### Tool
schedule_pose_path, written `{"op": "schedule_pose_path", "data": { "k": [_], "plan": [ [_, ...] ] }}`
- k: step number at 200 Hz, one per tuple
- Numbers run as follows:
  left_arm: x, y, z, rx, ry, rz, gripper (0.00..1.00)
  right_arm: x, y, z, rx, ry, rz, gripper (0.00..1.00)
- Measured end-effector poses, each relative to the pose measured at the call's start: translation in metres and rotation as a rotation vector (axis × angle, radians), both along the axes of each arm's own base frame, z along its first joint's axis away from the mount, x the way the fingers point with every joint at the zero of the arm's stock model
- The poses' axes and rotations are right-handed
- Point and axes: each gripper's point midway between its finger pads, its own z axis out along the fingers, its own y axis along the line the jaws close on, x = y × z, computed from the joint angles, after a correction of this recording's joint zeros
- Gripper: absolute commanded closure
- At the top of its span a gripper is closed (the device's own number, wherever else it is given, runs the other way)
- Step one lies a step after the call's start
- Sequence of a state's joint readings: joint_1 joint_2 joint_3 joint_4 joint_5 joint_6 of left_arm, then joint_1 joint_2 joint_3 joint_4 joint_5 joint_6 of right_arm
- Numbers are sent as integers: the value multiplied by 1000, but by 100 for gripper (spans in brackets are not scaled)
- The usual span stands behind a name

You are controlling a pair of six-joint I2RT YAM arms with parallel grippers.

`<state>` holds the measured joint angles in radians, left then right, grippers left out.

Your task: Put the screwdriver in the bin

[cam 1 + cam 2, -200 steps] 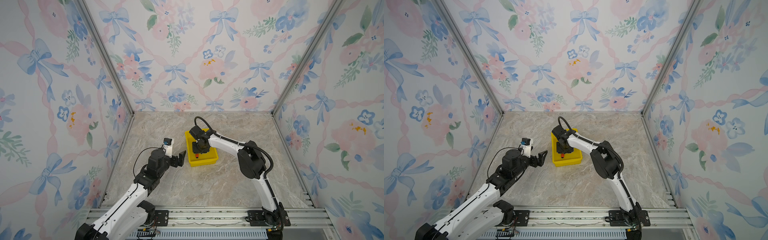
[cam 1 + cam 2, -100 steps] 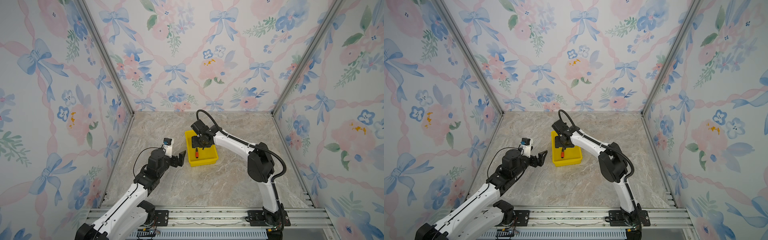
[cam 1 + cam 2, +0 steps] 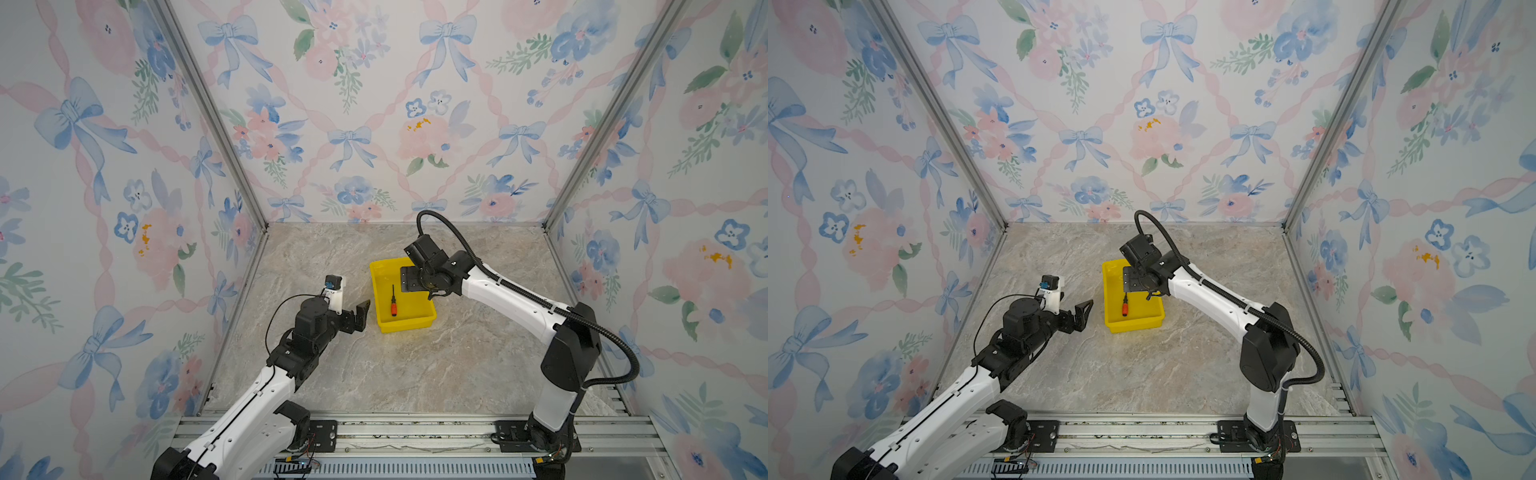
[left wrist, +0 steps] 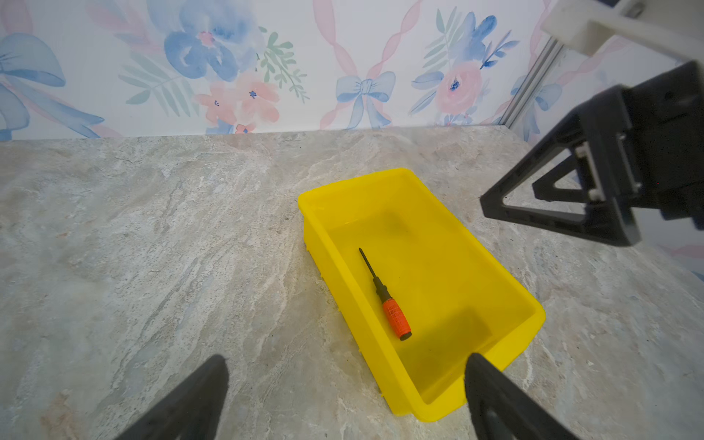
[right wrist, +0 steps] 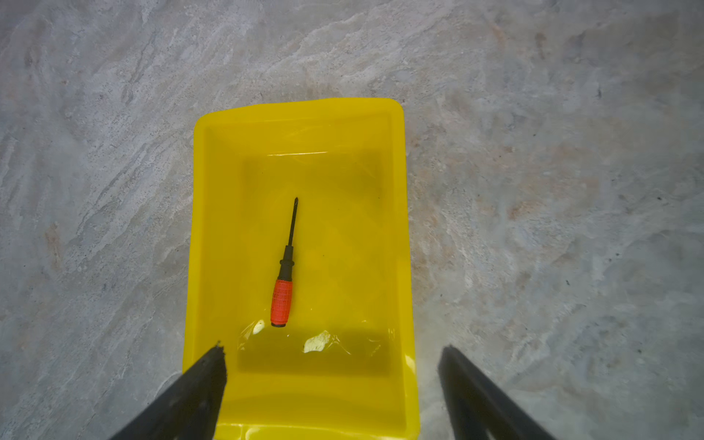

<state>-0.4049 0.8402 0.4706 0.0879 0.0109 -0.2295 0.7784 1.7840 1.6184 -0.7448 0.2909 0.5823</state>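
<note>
**A:** Where's the screwdriver (image 5: 284,274)?

**B:** It lies flat on the floor of the bin (image 5: 297,104), lengthwise and clear of every wall. The right gripper (image 5: 334,346) hangs over the bin's far end with its fingers spread wide and nothing between them.

**A:** And the other arm?

**B:** The left gripper (image 4: 345,357) is spread too and empty, just beside the bin's near-left wall.

**A:** What could go wrong from here?

**B:** The bin looks light. If the right arm draws back low, a finger could hook the rim and drag or tip the bin, and the screwdriver would roll. I can't quite tell from above how well the fingers clear the rim. A nudge from the left gripper would shove the bin the same way.

**A:** What's different from a second ago?

**B:** Then the right gripper sat low inside the bin, over the screwdriver. It has since risen and pulled back toward the far end, its fingers have parted, and the screwdriver lies free. The left arm hasn't moved.
</note>
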Motion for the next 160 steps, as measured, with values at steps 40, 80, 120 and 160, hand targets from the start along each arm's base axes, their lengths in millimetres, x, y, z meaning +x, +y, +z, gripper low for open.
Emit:
{"op": "schedule_pose_path", "data": {
  "k": [40,80,120,160],
  "plan": [
    [3,9,-2,8,2,42,3,-12,-48,1,-54,-25,-50,3],
    [6,16,-7,19,17,76,3,-12,-93,15,-101,-85,-116,3],
    [8,30,-18,56,50,143,3,-20,-146,28,-145,-149,-228,3],
    [13,60,-24,101,65,283,3,-35,-218,14,-137,-171,-387,3]
  ]
}}
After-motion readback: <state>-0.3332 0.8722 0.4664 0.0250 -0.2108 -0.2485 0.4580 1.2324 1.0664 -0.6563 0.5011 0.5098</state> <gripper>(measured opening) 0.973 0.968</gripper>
